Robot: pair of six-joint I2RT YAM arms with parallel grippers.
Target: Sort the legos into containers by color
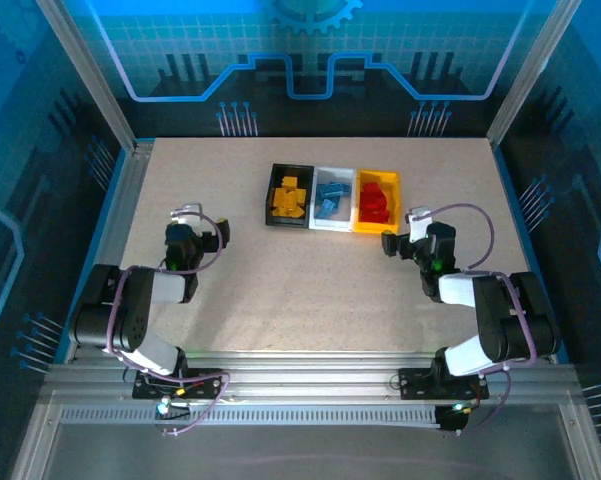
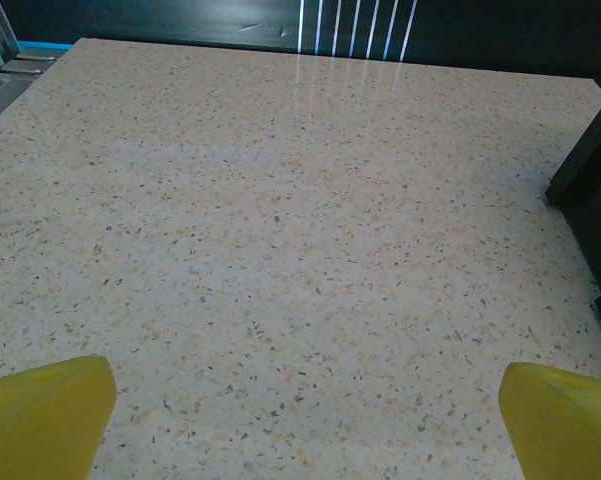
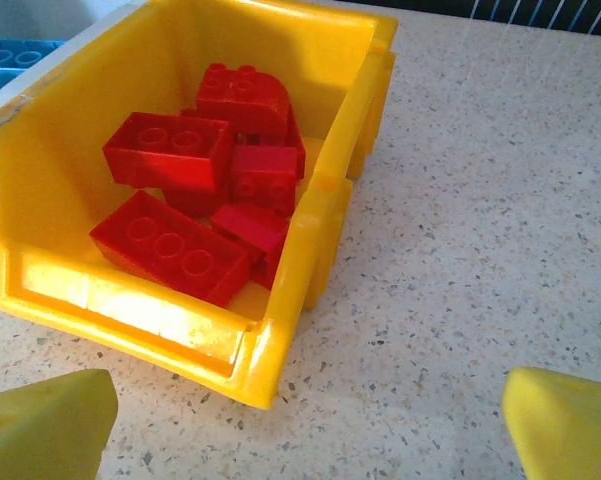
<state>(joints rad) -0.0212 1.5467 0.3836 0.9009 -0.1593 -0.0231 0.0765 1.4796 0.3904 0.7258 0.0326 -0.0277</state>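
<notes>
Three containers stand in a row at the back middle of the table. The black one (image 1: 271, 195) holds orange-yellow legos (image 1: 290, 197), the white one (image 1: 330, 226) light blue legos (image 1: 330, 195), and the yellow one (image 1: 395, 200) red legos (image 1: 376, 203). My right gripper (image 1: 402, 230) hovers just in front of the yellow container's near right corner (image 3: 310, 230), open and empty, with the red legos (image 3: 170, 150) piled inside. My left gripper (image 1: 205, 222) is left of the black container, open over bare table (image 2: 305, 400), yellow fingertips (image 2: 50, 405) wide apart.
The speckled tabletop (image 1: 310, 290) spreads between the arms and the row of bins. Metal frame rails border it at the left (image 1: 120, 200) and right (image 1: 520, 200). A dark wall of the black container (image 2: 590, 160) shows at the right of the left wrist view.
</notes>
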